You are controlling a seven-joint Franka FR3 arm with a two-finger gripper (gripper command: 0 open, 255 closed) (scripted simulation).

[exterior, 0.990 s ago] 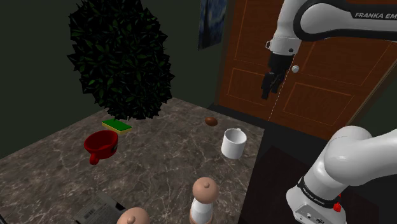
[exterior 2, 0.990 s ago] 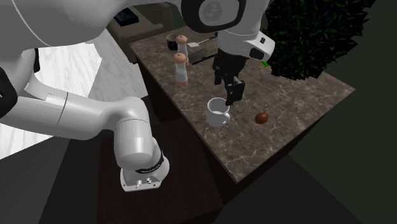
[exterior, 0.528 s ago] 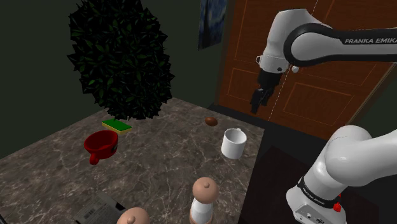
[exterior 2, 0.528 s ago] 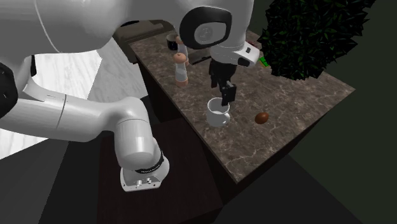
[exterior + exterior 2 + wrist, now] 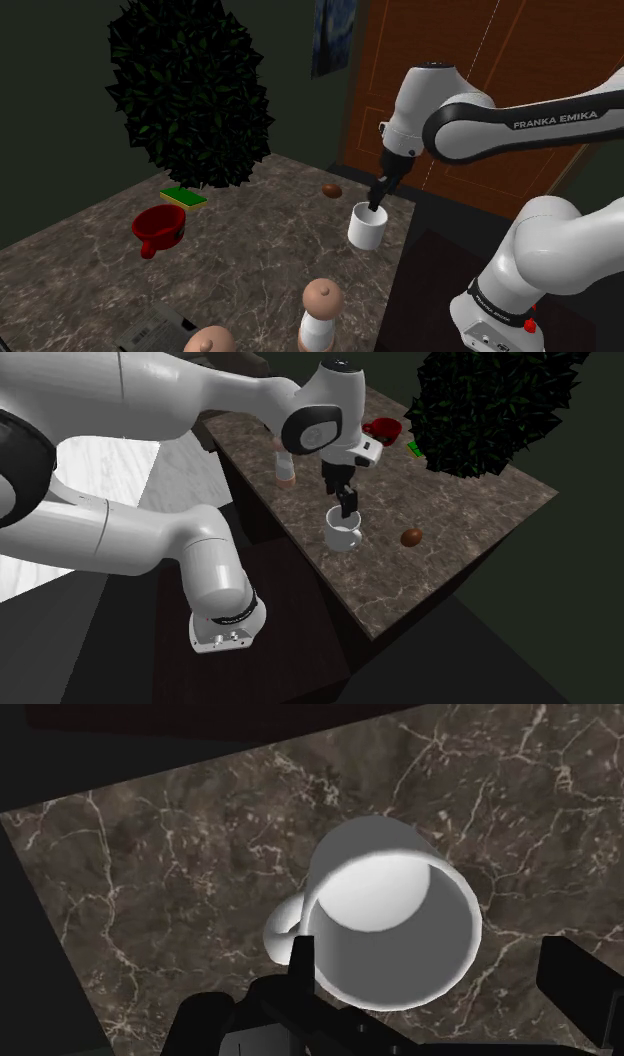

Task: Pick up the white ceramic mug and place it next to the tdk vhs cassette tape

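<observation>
A plain white mug (image 5: 366, 228) stands upright on the dark marble tabletop (image 5: 250, 260), near the edge on the stand's side. My gripper (image 5: 375, 203) hangs open just above its rim. From the second exterior view the gripper (image 5: 347, 510) points down over the mug (image 5: 343, 532). In the wrist view the mug (image 5: 390, 919) lies below me with its mouth open. One black finger (image 5: 303, 962) sits by the handle side and the other finger (image 5: 575, 984) stands well outside the right-hand wall. A dark flat cassette-like box (image 5: 155, 330) lies at the near edge of the table.
A red cup (image 5: 158, 228), a green-and-yellow sponge (image 5: 183, 197) and a small brown lump (image 5: 332, 190) lie on the table. Two wooden mills (image 5: 322, 315) stand near the cassette. A dark leafy plant (image 5: 190, 90) rises behind, with a brown door (image 5: 500, 110) beyond the arm.
The arm has come down and toward the shoulder view's left, bringing the gripper from high by the door to just over the mug. The fingers have stayed apart.
</observation>
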